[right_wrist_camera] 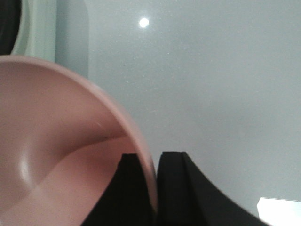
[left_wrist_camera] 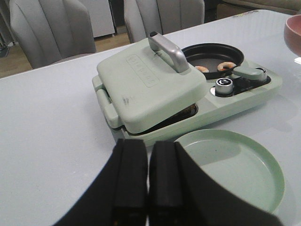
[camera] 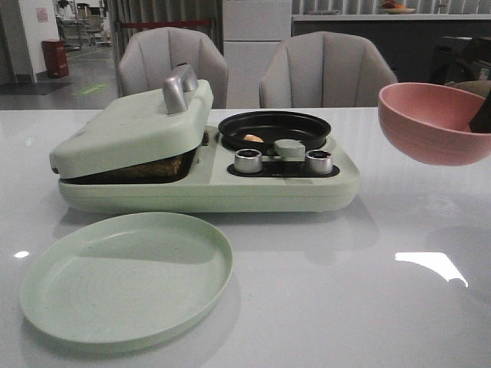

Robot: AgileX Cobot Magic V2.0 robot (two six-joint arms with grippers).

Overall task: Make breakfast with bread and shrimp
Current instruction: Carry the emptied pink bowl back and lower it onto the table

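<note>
Front view: bread (camera: pixel 146 169) lies flat under tilted lid (camera: pixel 130 126); right hand (right_wrist_camera: pixel 155 188) pinches pink bowl (camera: pixel 430 123) rim, left hand (left_wrist_camera: pixel 146 188) closed.

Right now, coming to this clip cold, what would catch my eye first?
Probably the pink bowl held up off the table at the right, its rim pinched by the right tool. Next, the mint-green breakfast maker at the centre: its lid rests tilted over browned bread, and shrimp lie in the black pan beside it. An empty green plate sits in front, with the left tool closed nearby.
</note>
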